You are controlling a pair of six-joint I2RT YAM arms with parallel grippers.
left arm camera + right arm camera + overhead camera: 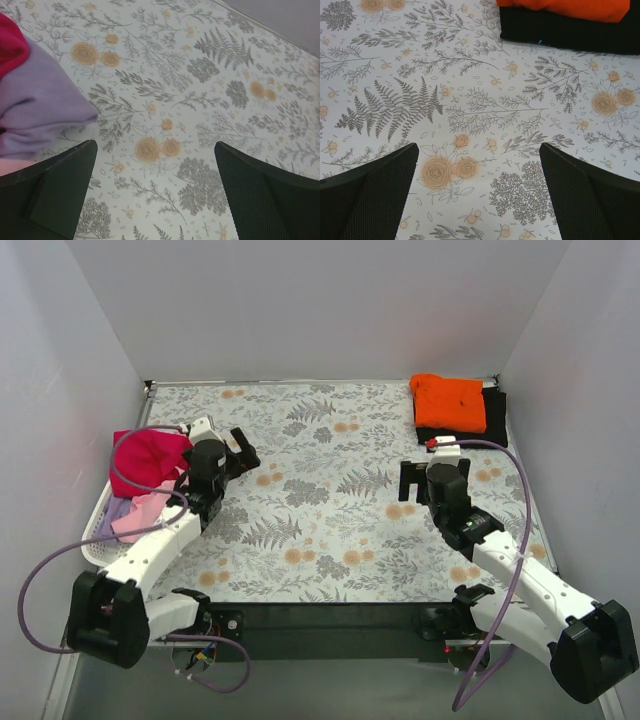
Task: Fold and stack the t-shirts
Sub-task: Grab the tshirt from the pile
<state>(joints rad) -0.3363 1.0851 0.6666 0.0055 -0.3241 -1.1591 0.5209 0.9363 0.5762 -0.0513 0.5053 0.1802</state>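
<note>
A folded orange t-shirt (448, 400) lies on a folded black t-shirt (492, 415) at the far right; both show at the top of the right wrist view, orange (570, 7) over black (560, 31). A magenta-red t-shirt (150, 457), a light pink t-shirt (145, 512) and a lavender t-shirt (117, 512) lie bunched in the white laundry basket (100, 540) at the left. The lavender shirt (40, 107) and a magenta-red edge (10, 47) show in the left wrist view. My left gripper (240, 452) is open and empty beside the basket. My right gripper (420, 480) is open and empty, short of the stack.
The table (320, 500) is covered with a floral-patterned cloth. Grey walls close in the back and both sides. Purple cables loop from both arms. The table's dark front edge (330, 615) runs between the arm bases.
</note>
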